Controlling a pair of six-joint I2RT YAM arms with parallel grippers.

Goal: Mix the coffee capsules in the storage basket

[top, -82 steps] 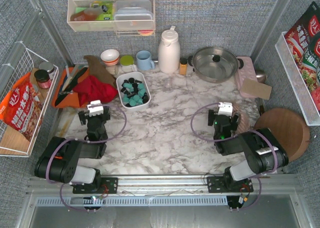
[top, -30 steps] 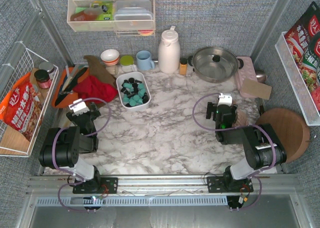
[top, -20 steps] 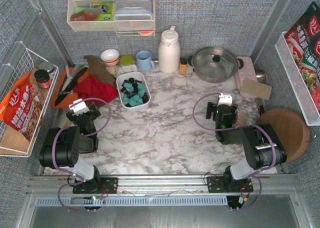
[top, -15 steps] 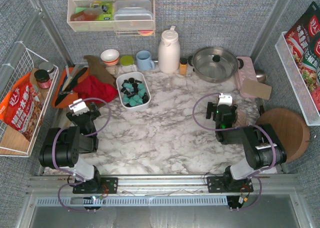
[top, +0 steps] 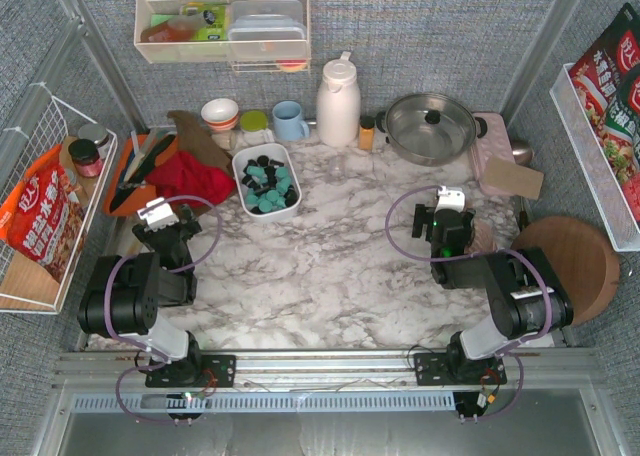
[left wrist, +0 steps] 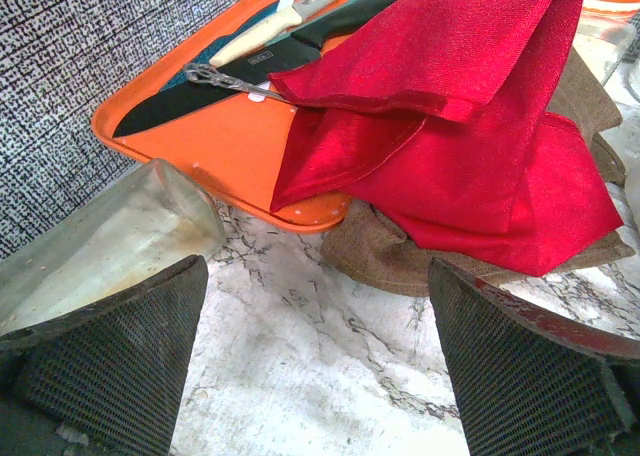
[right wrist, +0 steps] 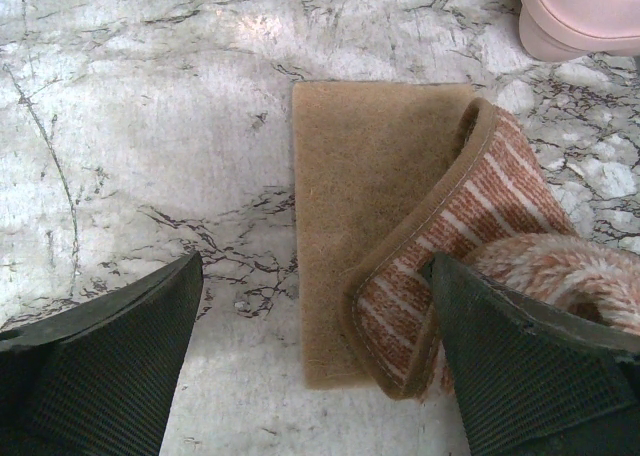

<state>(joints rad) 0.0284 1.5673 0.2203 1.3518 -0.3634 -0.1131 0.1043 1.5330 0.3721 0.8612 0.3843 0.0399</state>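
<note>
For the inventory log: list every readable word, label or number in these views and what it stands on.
None can be quoted with confidence.
Red bag in the left wire rack: white Chinese characters, too blurred.
Red packets in the right basket: white Chinese characters, too blurred.
Knife blade: small mark, too small.
Green packet in the wall bin: blurred.

Glossy veined marble table (top: pixel 320 266); sheeny red cloth (left wrist: pixel 470 146); smooth orange plastic tray (left wrist: pixel 220 136); fuzzy tan mat (right wrist: pixel 370 206).

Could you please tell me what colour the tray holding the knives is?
The tray is bright orange, clearest in the left wrist view.
</note>
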